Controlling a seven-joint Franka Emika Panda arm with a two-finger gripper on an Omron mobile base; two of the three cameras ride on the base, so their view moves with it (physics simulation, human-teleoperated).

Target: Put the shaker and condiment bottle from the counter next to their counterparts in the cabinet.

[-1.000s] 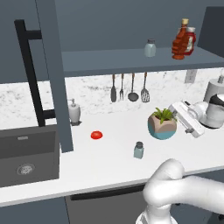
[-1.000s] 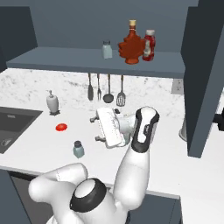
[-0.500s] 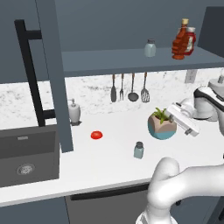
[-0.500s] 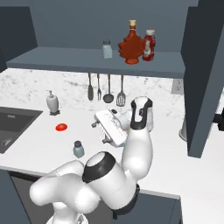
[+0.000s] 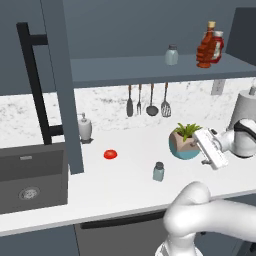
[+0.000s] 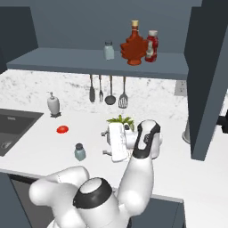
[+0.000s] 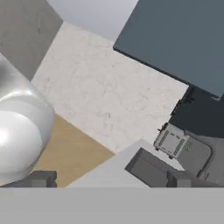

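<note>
At the bottom of both base views the white arm with dark joints was seen bulging upward. Its two-finger gripper [image 6: 106, 141] was held above the long white counter [image 5: 125, 185], at the right of the left base view and at the centre of the right base view. The jaws were spread wide and nothing was held between them; in the hand view the dark finger tips [image 7: 41, 178] were seen well apart at the bottom edge.

Just left of the gripper in the right base view, the small pale blue-tinted glass shaker with a grey cap [image 5: 158, 171] stood upright on the counter, at lower centre of the left base view, apart from the gripper. A small flat red object [image 5: 110, 154] lay further left. A green plant in a round teal pot [image 5: 183, 142] stood directly behind the gripper. The dark sink basin [image 5: 30, 180] was seen at the lower left of the left base view, and a white soap pump bottle [image 5: 85, 128] stood near the marbled back wall. Dark utensils [image 5: 148, 100] hung there beneath the shelf.

Farthest and highest, on the dark grey-blue cabinet shelf [image 5: 130, 69], a second glass shaker [image 5: 171, 55] stood alone. Well to its right the tall red-brown bottle with a tan cap [image 6: 133, 43] stood just beside the red ketchup bottle with a white cap [image 6: 152, 46]. The cabinet door with its long black bar handle [image 5: 36, 85] stood open at the upper left.
</note>
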